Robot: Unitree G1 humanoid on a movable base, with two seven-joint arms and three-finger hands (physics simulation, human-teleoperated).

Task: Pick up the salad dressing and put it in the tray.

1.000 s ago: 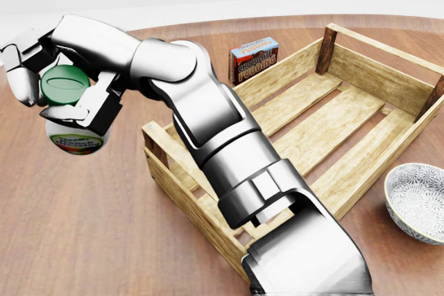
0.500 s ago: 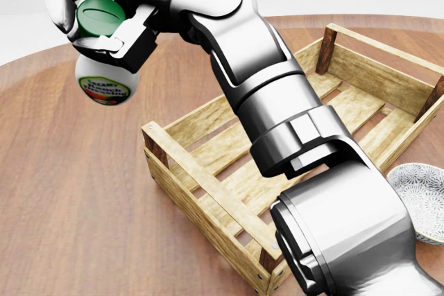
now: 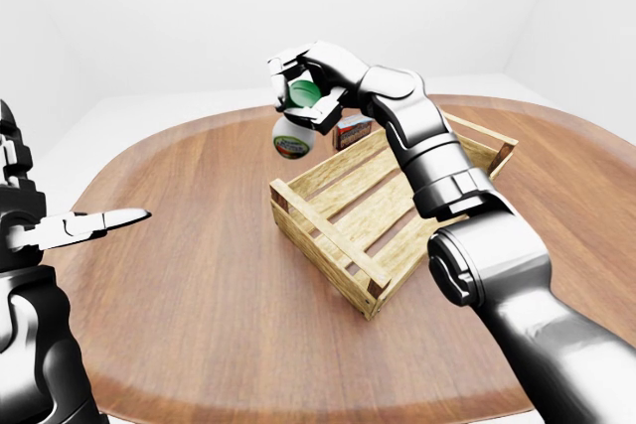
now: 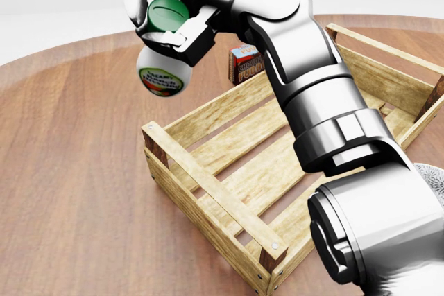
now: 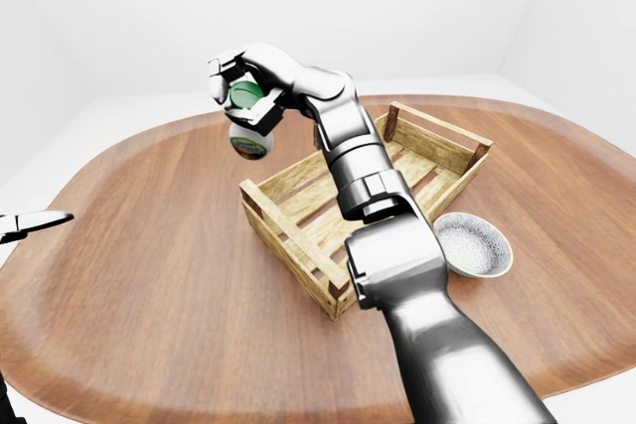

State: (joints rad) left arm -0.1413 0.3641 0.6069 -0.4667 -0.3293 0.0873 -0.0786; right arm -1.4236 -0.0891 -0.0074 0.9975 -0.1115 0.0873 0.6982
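While the right hand point(image 4: 163, 15) grips the salad dressing point(image 4: 164, 67) by its green cap, fingers wrapped round the top and the white body hanging below with its label showing, the bottle is off the table point(image 4: 69, 171) and in the air. In the head view it hangs above and a little to the right of the tray's point(image 4: 208, 192) near-left corner, over bare wood and not yet over the slats, as far as I can judge. The tray is a slatted wooden crate lying at an angle across the table, with nothing in it that shows.

The left hand point(image 3: 94, 223) reaches in from the left edge of the left-eye view, fingers spread flat and holding nothing, well apart from the tray.

A small box of chocolate pudding point(image 4: 244, 62) stands just beyond the tray's far wall, partly behind the right arm. A patterned bowl point(image 5: 473, 244) sits on the table just beside the tray's right side in the right-eye view.

So the pick-up looks done and the carry is under way. What is left, by my reading, is to bring the bottle across the tray wall, lower it onto the slats and let go
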